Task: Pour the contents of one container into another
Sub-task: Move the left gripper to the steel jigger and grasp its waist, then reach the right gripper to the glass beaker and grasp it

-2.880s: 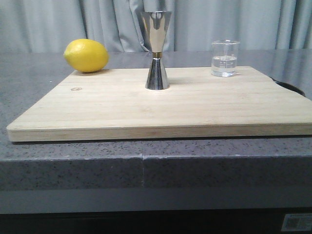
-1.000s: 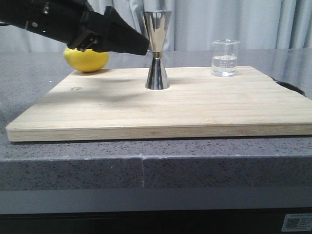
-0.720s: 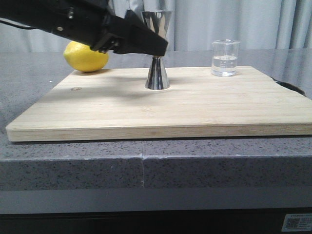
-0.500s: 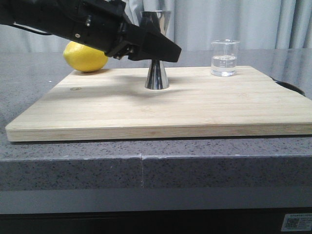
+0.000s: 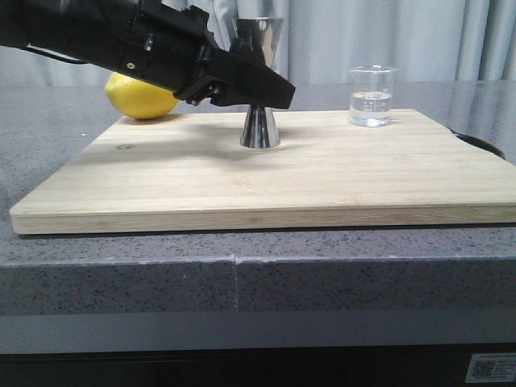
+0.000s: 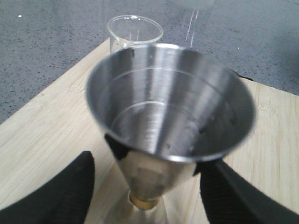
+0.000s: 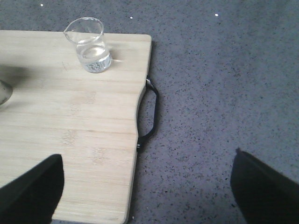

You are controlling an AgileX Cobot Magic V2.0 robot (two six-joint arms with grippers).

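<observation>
Both fingers of the left gripper point(image 6: 147, 186) now sit wide around the jigger point(image 5: 260, 121), up from nothing earlier, beaker point(image 5: 372, 97) still untouched.

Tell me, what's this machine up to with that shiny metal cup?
The left pincer is open around the steel jigger, which stands upright on the wooden cutting board; its fingers sit either side of the cup, not yet closed. The glass beaker, holding some clear liquid, waits untouched further right. A lemon sits at the board's left. The right pincer hovers open over the board's right edge.
</observation>
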